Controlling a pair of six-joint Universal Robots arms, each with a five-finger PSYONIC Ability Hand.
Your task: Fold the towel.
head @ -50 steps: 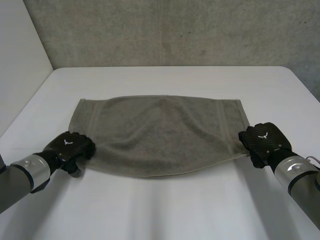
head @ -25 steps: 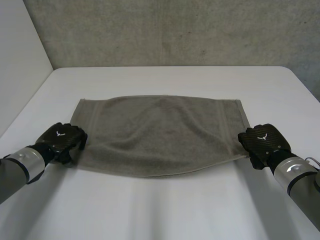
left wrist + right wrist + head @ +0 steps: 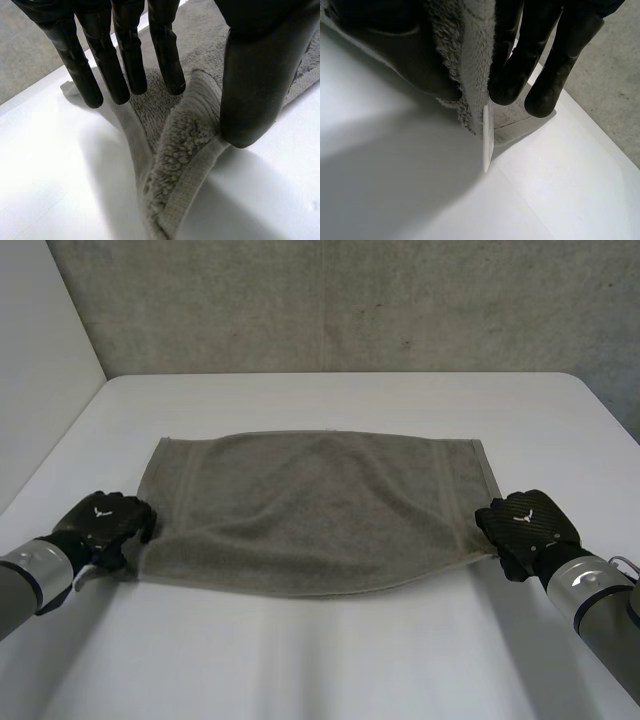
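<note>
Looking from the head view, we find the near corners of the towel (image 3: 320,505) hidden under the backs of both hands. The left hand (image 3: 100,523) slides, part open, along one bunched corner between straight fingers (image 3: 127,60) and thumb (image 3: 255,90). The right hand (image 3: 525,525) clamps the other between curled fingers (image 3: 520,55) and its thumb, a white tag (image 3: 487,142) hanging just below them. Beyond the fingers the towel lies flat on the white bench (image 3: 330,400).

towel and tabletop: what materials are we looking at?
Towel: grey-olive terry cloth, likely cotton; looped pile and a flat woven hem band show in the left wrist view. Table: smooth white top with a faint sheen, probably laminate or painted board; cannot tell which.
</note>
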